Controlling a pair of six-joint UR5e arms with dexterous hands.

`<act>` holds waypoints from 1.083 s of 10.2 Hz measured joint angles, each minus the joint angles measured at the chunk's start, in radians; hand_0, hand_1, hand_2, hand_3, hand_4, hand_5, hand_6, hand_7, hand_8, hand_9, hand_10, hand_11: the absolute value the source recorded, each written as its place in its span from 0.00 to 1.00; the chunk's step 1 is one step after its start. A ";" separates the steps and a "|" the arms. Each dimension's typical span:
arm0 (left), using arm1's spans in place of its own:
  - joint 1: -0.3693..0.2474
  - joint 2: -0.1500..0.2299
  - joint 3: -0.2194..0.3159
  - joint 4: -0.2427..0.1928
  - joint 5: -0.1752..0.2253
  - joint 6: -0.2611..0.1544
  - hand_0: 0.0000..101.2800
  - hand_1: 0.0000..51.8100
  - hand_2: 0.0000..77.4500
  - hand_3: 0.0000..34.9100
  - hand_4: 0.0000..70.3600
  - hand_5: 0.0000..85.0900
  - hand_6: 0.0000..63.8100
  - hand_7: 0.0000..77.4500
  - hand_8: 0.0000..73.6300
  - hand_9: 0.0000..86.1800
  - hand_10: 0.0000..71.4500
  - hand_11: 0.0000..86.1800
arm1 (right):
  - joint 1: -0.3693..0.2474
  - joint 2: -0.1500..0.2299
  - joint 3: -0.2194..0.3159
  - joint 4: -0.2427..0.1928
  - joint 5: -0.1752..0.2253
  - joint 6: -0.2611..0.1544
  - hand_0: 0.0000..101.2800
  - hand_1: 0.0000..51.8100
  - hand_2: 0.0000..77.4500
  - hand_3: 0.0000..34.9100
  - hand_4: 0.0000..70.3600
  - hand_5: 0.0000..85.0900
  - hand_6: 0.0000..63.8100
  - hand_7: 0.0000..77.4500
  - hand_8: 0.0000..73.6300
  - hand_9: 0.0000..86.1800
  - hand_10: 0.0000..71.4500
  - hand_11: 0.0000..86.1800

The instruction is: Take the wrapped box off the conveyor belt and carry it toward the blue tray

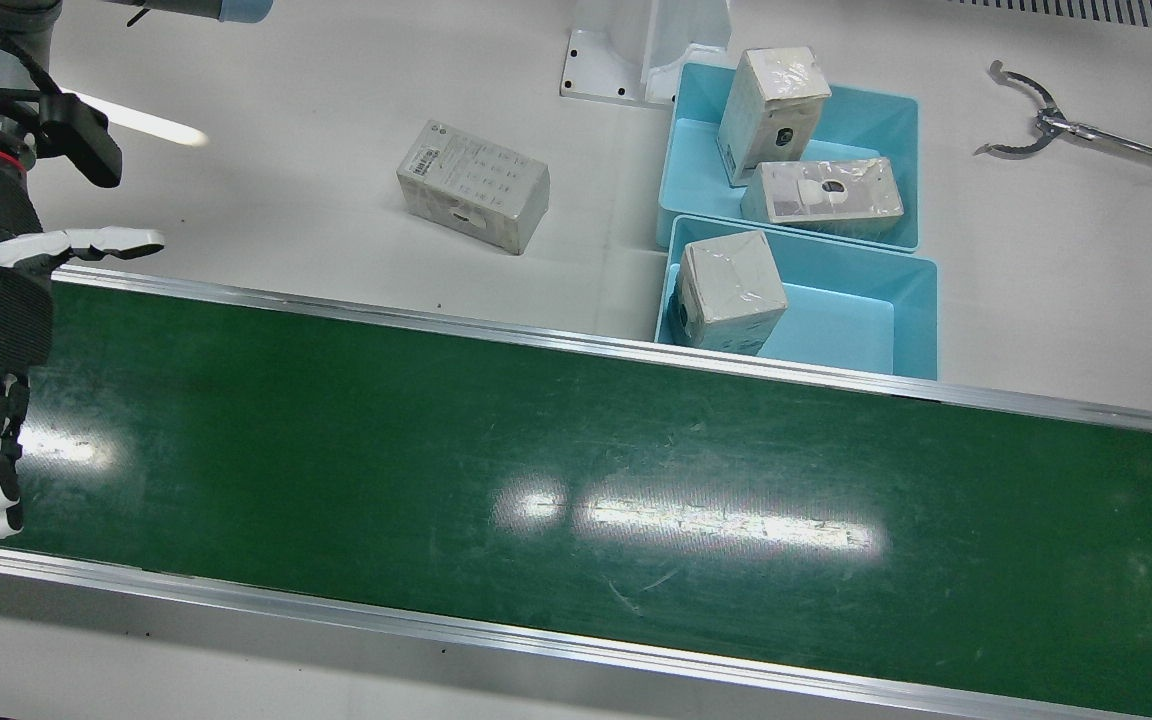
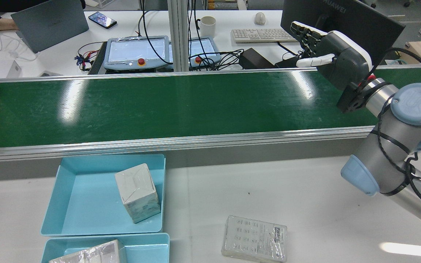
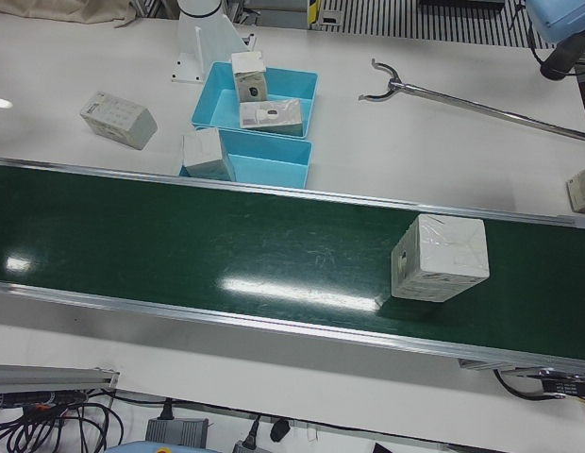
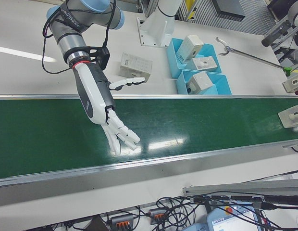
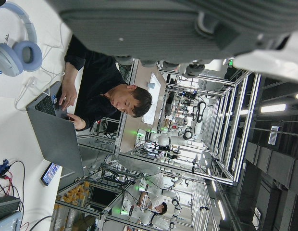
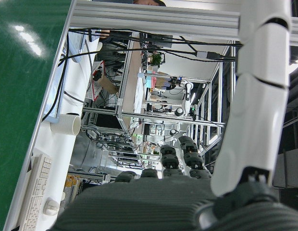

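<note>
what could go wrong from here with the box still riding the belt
The right robot hand hangs open over one end of the conveyor belt, while the wrapped box sits apart near the other end, so a mistimed reach may miss it. The nearer blue tray already holds a box, and the farther tray holds two; a drop could land on them. The box's plastic wrap looks glossy and might slip.

Robotics lab: conveyor belt (image 1: 576, 470), monitors.

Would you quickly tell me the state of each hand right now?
Left hand: open and raised, holding nothing.
Right hand: open over the belt, holding nothing.
</note>
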 joint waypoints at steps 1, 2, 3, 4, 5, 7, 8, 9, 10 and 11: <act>0.000 0.000 0.000 0.000 0.000 0.000 0.00 0.00 0.01 0.00 0.00 0.01 0.00 0.00 0.00 0.00 0.00 0.00 | -0.001 0.000 -0.008 0.000 -0.001 0.001 0.46 0.21 0.13 0.00 0.15 0.10 0.01 0.08 0.00 0.01 0.00 0.02; 0.000 0.000 0.000 0.000 0.000 0.000 0.00 0.00 0.01 0.00 0.00 0.01 0.00 0.00 0.00 0.00 0.00 0.00 | -0.003 0.001 -0.018 0.000 -0.002 0.001 0.46 0.21 0.13 0.00 0.15 0.11 0.01 0.07 0.00 0.01 0.00 0.02; 0.000 0.000 0.000 0.000 0.000 0.000 0.00 0.00 0.01 0.00 0.00 0.01 0.00 0.00 0.00 0.00 0.00 0.00 | -0.005 0.003 -0.025 0.000 -0.002 0.001 0.46 0.21 0.13 0.00 0.15 0.11 0.01 0.07 0.00 0.01 0.00 0.02; 0.000 0.000 0.000 0.000 0.000 0.000 0.00 0.00 0.01 0.00 0.00 0.01 0.00 0.00 0.00 0.00 0.01 0.00 | -0.008 0.005 -0.029 0.000 -0.001 0.001 0.45 0.21 0.13 0.00 0.15 0.11 0.01 0.06 0.00 0.01 0.00 0.02; 0.000 0.000 0.000 0.000 0.000 0.000 0.00 0.00 0.01 0.00 0.00 0.01 0.00 0.00 0.00 0.00 0.01 0.00 | -0.009 0.006 -0.031 0.000 0.000 0.001 0.45 0.21 0.13 0.00 0.15 0.11 0.01 0.06 0.00 0.01 0.00 0.02; 0.000 0.000 0.000 0.000 0.000 0.000 0.00 0.00 0.01 0.00 0.00 0.01 0.00 0.00 0.00 0.00 0.00 0.00 | -0.010 0.009 -0.035 0.000 0.001 0.002 0.45 0.21 0.13 0.00 0.15 0.11 0.01 0.07 0.00 0.01 0.00 0.02; 0.000 0.000 0.000 0.000 0.000 0.000 0.00 0.00 0.01 0.00 0.00 0.01 0.00 0.00 0.00 0.00 0.01 0.00 | -0.010 0.015 -0.036 0.000 0.002 0.002 0.45 0.21 0.13 0.00 0.15 0.12 0.01 0.08 0.00 0.01 0.00 0.02; 0.000 0.000 0.000 0.000 0.000 0.000 0.00 0.00 0.01 0.00 0.00 0.01 0.00 0.00 0.00 0.00 0.01 0.00 | -0.008 0.020 -0.037 0.000 0.002 0.004 0.45 0.21 0.13 0.00 0.15 0.12 0.01 0.08 0.00 0.01 0.00 0.02; 0.000 0.000 0.000 0.000 0.000 0.000 0.00 0.00 0.01 0.00 0.00 0.01 0.00 0.00 0.00 0.00 0.01 0.00 | -0.005 0.024 -0.037 0.000 0.002 0.007 0.45 0.21 0.13 0.00 0.15 0.12 0.01 0.09 0.00 0.01 0.00 0.02; 0.000 0.000 0.000 0.000 0.000 0.000 0.00 0.00 0.01 0.00 0.00 0.01 0.00 0.00 0.00 0.00 0.00 0.00 | -0.003 0.025 -0.036 0.000 0.002 0.009 0.45 0.21 0.13 0.00 0.15 0.12 0.01 0.09 0.00 0.01 0.00 0.02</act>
